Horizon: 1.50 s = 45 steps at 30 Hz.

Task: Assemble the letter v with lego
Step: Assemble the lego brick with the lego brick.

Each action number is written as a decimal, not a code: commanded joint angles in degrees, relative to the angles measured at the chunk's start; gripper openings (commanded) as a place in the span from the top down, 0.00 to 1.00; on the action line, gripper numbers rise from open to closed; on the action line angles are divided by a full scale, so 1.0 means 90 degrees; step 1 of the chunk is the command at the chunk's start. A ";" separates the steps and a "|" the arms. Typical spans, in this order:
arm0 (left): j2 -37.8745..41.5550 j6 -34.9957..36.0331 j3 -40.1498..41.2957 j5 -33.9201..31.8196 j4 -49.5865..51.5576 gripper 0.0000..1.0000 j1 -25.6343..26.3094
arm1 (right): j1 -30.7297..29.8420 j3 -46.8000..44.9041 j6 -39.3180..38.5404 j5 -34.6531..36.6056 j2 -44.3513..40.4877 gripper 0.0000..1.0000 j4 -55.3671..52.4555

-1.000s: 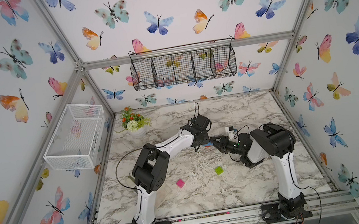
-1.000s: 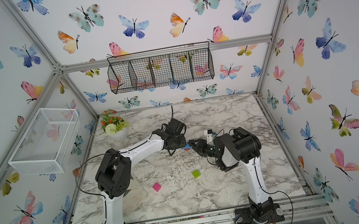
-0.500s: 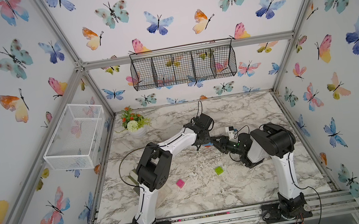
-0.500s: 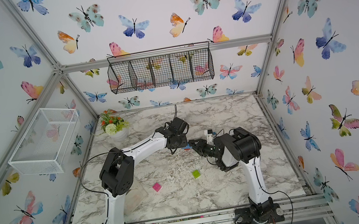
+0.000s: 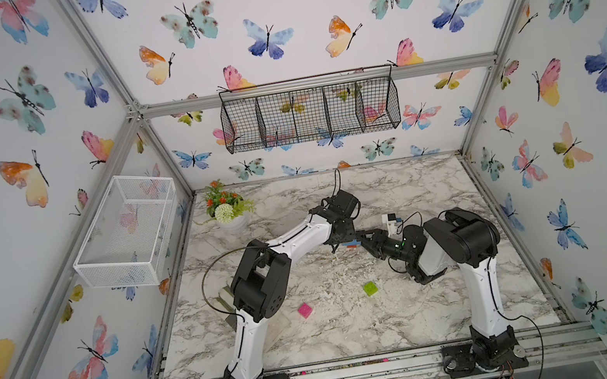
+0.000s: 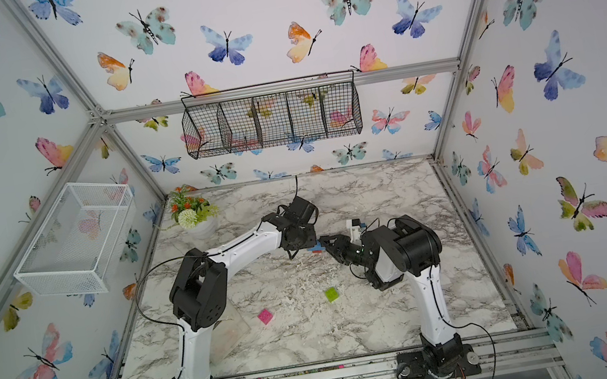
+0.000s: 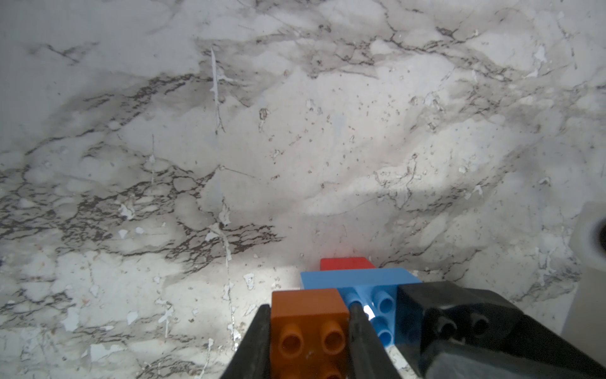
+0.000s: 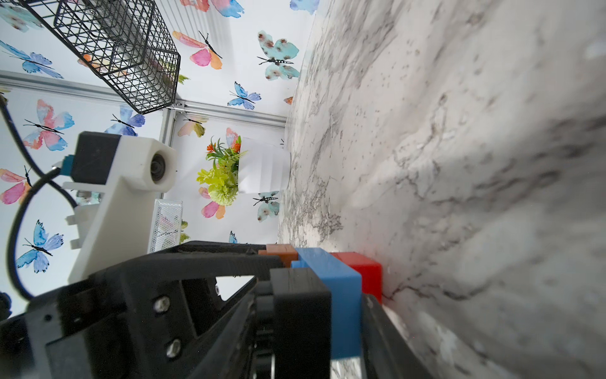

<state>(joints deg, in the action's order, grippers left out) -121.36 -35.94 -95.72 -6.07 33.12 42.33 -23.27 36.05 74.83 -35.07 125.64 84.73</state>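
Left arm has edged right toward its partner since a second ago; pink brick (image 5: 305, 310) and lime-green brick (image 5: 370, 288) lie unmoved on the near, flaking marble-print tabletop (image 5: 394, 319). Mid-tabletop sits the half-built letter v (image 5: 350, 244), glossy studded blocks: red brick (image 7: 346, 263) under long blue bar (image 7: 357, 279), orange brick (image 7: 308, 328) and black brick (image 7: 410, 305) on top. Left pincer (image 7: 309, 306) pinches the orange brick between narrow jaws; right pincer (image 5: 366, 238) is clamped on the letter v across black brick and blue bar.

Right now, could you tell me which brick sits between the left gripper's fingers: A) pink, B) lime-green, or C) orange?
C: in the left wrist view the fingers of the left gripper flank the orange brick; the pink brick and green brick lie loose on the table.
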 commanded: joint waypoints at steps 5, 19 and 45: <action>-0.0036 0.0166 -0.0431 0.0477 0.0168 0.45 -0.0130 | -0.0034 -0.0022 -0.0218 -0.0146 0.0063 0.68 -0.0662; 0.2316 -0.0983 0.3269 0.3027 -0.4171 0.02 -0.1340 | -0.0032 -0.0051 -0.0267 -0.0098 0.0034 0.69 -0.0795; 0.0119 -0.5089 0.6393 0.3667 -1.2474 0.14 -0.1097 | -0.0032 -0.0090 -0.0305 0.0011 -0.0049 0.70 -0.0841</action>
<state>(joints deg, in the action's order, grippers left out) -119.04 -82.46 -36.88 25.89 -81.87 31.33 -23.29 36.32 73.80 -35.70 124.84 82.72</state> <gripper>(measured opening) 0.873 0.471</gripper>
